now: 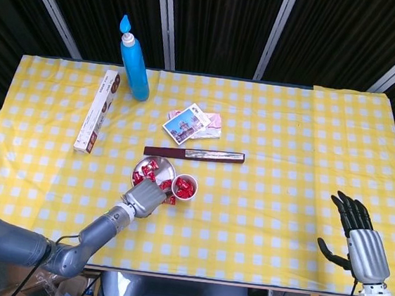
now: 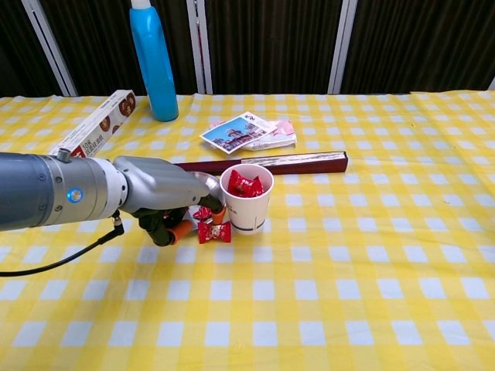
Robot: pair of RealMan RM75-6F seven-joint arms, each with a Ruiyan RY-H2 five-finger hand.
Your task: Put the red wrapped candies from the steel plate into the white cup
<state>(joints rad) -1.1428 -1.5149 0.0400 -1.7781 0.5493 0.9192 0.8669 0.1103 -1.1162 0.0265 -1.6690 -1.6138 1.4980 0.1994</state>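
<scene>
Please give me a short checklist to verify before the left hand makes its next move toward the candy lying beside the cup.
1. White paper cup upright, mouth open: ok.
2. Loose red wrapped candy on the cloth beside the cup, unobstructed: ok.
3. Left hand holds nothing: cannot tell, fingers curl underneath.
4. Round steel plate has candies left: ok.
5. Right hand clear of the work area: ok.
6. Long dark wooden box is behind the cup, out of the path: ok.

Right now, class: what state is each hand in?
Left hand: fingers curled by the loose candy; grasp cannot be told.
Right hand: open, empty.
</scene>
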